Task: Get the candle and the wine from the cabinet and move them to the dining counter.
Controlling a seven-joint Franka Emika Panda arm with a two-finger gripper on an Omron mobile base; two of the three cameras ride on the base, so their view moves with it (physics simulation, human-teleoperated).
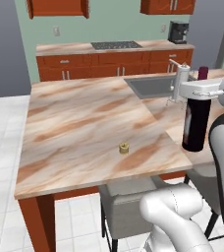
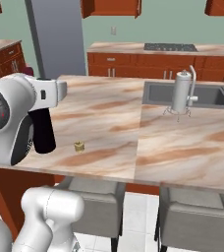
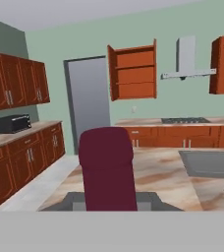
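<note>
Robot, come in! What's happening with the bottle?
Gripper shut on wine bottle, upright over dining counter. Candle on counter. Faucet nearby.

A home kitchen: reddish wood wall cabinets, one standing open, hang on pale green walls above a counter with a stovetop and a range hood. A marble-patterned island with an inset sink and tap has grey chairs tucked under it. A coffee machine and microwave sit on the side counters.
</note>
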